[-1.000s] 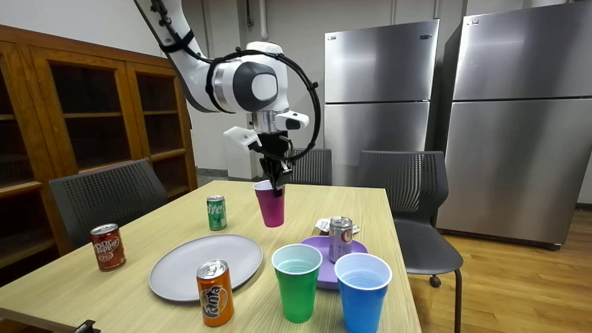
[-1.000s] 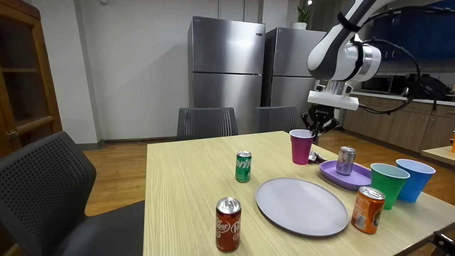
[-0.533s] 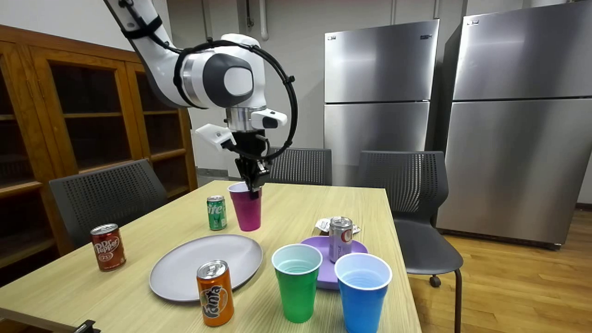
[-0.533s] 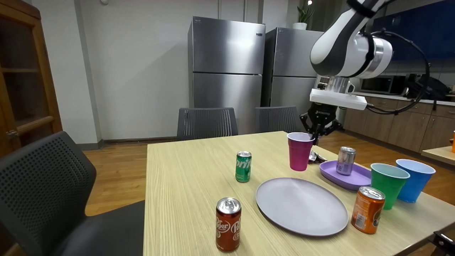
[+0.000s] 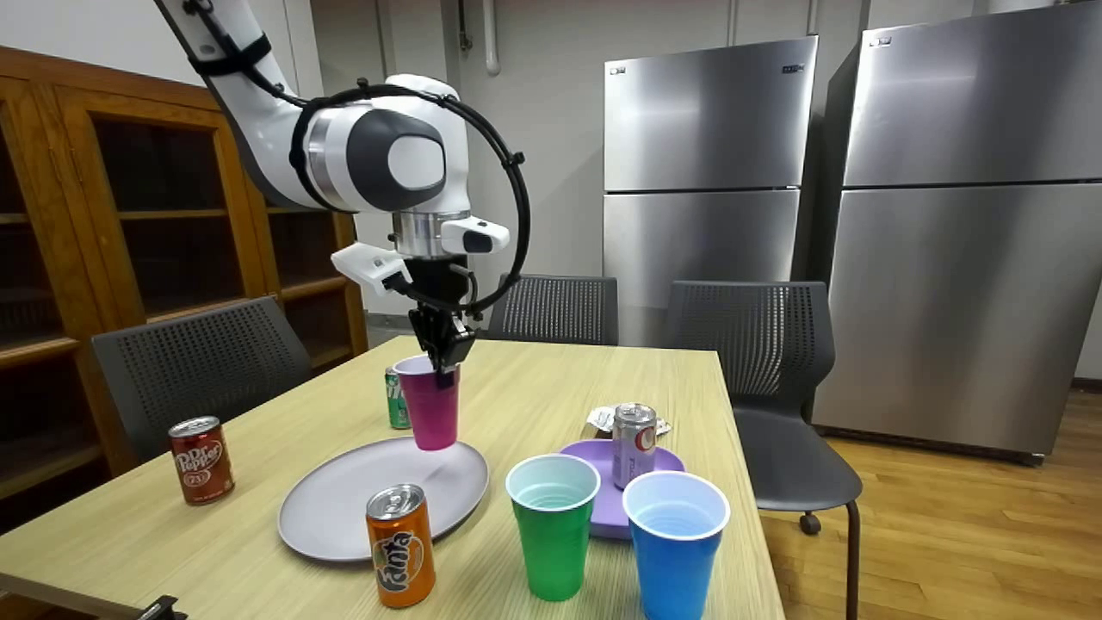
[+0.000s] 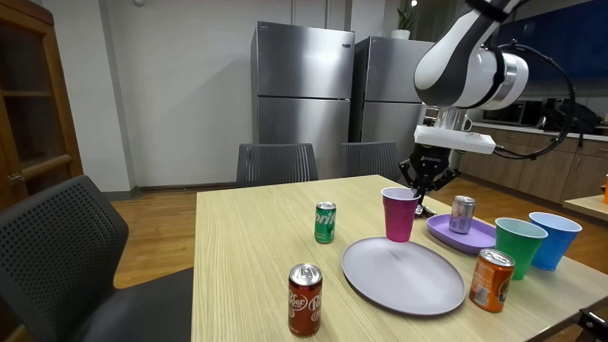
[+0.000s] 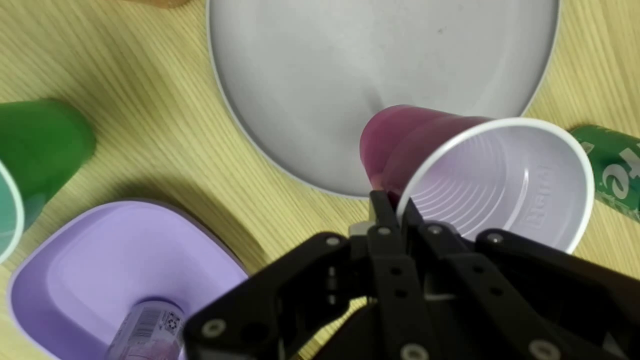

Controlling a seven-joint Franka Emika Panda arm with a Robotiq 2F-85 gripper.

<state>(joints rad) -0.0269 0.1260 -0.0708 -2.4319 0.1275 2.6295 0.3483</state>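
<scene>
Clearly, my jaws pinch the rim of the magenta cup [image 6: 399, 216], right of centre in an exterior view, near the grey plate [image 6: 403, 280]. Seemingly thin plastic, it should be light and bendy; the rim looks its stiffest hold.

In an exterior view, the grey plate [image 6: 403, 280] on the pale desk [image 6: 247, 247] marks the clock's centre. Black jaws pinch the rim of a magenta cup [image 6: 400, 217] at 12 o'clock, its base seen over the plate's edge. A Sprite can [image 6: 325, 222] stands at 10, a Dr Pepper can [image 6: 305, 301] at 8. At 2, a purple dish [image 6: 441, 229] bears a silver can [image 6: 462, 215]. Near 3 stand a green cup [image 6: 521, 247], a blue cup [image 6: 556, 240] and, nearest the plate, an orange can [image 6: 492, 281].
</scene>
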